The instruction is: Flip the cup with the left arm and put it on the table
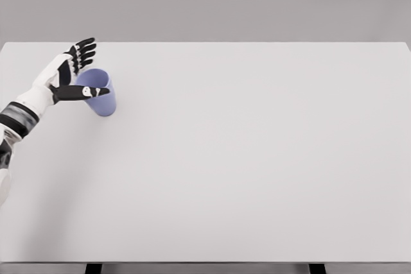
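The left arm is running off the picture's left edge, so its upper part is not showing. The thumb of the left hand is lying across the cup, hiding part of its rim, and whether hand and cup are touching is too hard to tell. The table is being cropped at the left and right sides.
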`<action>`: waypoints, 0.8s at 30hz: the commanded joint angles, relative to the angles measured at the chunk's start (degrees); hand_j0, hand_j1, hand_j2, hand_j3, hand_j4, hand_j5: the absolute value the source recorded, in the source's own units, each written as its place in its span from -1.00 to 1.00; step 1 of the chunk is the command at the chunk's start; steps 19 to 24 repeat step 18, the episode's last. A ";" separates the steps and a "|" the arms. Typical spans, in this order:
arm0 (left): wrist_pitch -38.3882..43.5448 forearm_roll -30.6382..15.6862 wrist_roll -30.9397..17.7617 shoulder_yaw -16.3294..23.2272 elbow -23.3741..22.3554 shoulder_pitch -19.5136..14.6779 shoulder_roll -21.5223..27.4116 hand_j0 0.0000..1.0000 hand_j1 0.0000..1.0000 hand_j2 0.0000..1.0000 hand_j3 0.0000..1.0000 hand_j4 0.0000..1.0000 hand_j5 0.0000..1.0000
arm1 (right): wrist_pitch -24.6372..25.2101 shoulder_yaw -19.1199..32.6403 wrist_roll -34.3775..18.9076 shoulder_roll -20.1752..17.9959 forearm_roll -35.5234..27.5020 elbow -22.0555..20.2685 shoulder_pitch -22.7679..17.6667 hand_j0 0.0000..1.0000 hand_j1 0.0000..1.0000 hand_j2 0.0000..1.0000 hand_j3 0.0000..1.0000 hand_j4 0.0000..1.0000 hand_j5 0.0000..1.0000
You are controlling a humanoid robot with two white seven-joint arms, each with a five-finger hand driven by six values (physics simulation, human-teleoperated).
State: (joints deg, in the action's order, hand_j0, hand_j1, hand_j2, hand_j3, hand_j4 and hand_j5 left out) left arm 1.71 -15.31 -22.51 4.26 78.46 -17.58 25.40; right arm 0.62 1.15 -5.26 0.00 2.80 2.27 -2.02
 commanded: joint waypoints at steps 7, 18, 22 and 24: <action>-0.47 -0.34 0.01 -0.04 0.64 -0.09 2.20 1.00 1.00 1.00 1.00 1.00 1.00 | 0.00 -0.01 -0.01 0.00 0.01 0.01 0.00 1.00 1.00 1.00 1.00 1.00 1.00; -4.87 -0.16 -0.08 -1.98 3.37 0.62 10.90 1.00 1.00 1.00 1.00 1.00 1.00 | 0.00 -0.01 -0.01 0.00 0.01 0.01 0.00 1.00 1.00 1.00 1.00 1.00 1.00; -4.87 -0.16 -0.08 -1.98 3.37 0.62 10.90 1.00 1.00 1.00 1.00 1.00 1.00 | 0.00 -0.01 -0.01 0.00 0.01 0.01 0.00 1.00 1.00 1.00 1.00 1.00 1.00; -4.87 -0.16 -0.08 -1.98 3.37 0.62 10.90 1.00 1.00 1.00 1.00 1.00 1.00 | 0.00 -0.01 -0.01 0.00 0.01 0.01 0.00 1.00 1.00 1.00 1.00 1.00 1.00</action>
